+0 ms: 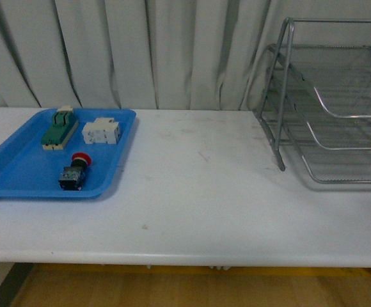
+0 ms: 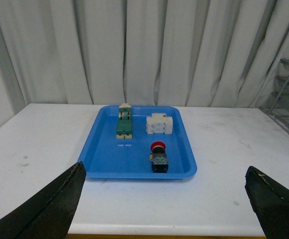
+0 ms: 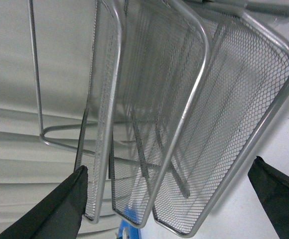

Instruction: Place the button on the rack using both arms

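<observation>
The button point(image 1: 75, 172), red cap on a black body, lies on its side in the blue tray point(image 1: 16, 169) at the table's left. The left wrist view shows the button point(image 2: 159, 157) too, well beyond my open left gripper point(image 2: 167, 204), whose black fingers point(image 2: 47, 206) frame the table's front edge. At the right of the table stands the silver wire-mesh rack point(image 1: 329, 105). My open right gripper point(image 3: 172, 201) faces the rack point(image 3: 199, 114) from close by and holds nothing. Neither arm shows in the front view.
A green-and-cream switch point(image 1: 59, 128) and a white block point(image 1: 102, 132) lie at the back of the tray. Grey curtains point(image 1: 153, 51) hang behind the white table point(image 1: 198, 192). The table's front edge runs low across the front view.
</observation>
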`<state>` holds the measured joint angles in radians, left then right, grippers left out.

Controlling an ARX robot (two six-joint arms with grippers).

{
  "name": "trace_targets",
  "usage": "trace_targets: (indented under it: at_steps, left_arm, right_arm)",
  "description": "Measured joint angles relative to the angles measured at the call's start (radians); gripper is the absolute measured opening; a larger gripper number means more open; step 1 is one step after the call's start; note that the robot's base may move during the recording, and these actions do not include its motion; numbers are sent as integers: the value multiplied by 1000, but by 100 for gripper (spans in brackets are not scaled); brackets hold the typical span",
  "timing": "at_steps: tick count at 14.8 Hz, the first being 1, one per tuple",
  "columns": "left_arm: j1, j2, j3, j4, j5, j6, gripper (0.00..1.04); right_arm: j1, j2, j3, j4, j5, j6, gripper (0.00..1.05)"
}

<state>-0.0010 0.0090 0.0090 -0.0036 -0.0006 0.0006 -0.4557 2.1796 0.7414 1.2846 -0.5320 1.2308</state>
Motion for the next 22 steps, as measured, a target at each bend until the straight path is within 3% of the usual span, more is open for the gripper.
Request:
trace_targets:
  at_steps: [9,22]
  left_arm:
    - [0,0,0,0,0,0,98]
    - [0,0,0,0,0,0,98]
  right_arm:
    - [156,155,146,2,40,142,98]
    - [161,192,217,-1,40,148,98]
